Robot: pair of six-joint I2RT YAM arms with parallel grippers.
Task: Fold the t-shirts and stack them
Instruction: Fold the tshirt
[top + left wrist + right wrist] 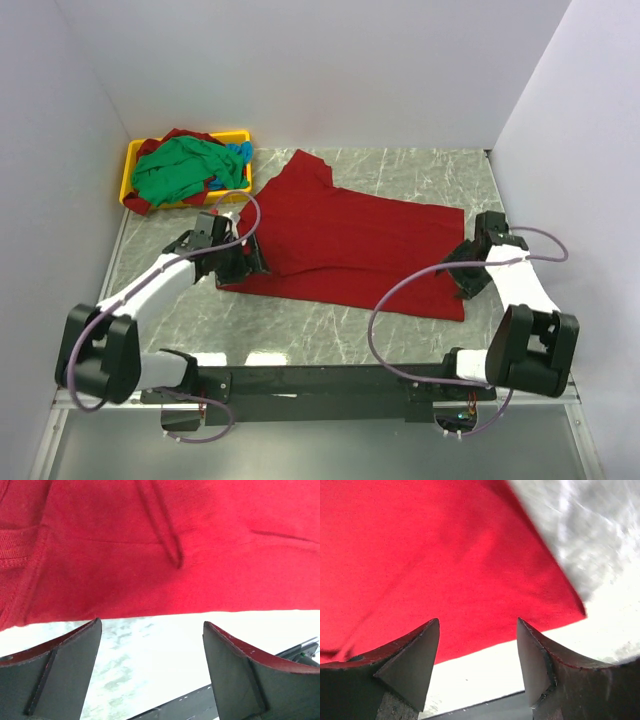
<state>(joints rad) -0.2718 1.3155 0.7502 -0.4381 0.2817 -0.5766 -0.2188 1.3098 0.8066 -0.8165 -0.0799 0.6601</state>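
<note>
Across the marbled table [400, 170], showing a deep red t-shirt [350, 245] spread flat, with left gripper [151, 622] and right gripper [477, 620] at opposite ends, jaws apart, clamped on nothing. At back left, showing a yellow tray [133, 160] heaped with a green t-shirt [180, 170], blue t-shirt [240, 152] and red cloth mostly buried. Cut off in both wrist views: part of the red shirt.

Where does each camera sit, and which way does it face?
Top external: above and behind, looking down at the red t-shirt on the table; left arm and right arm show.
Left wrist: facing the shirt's edge; open left gripper shows.
Right wrist: facing a shirt corner; open right gripper shows.
Shared: the red t-shirt.
</note>
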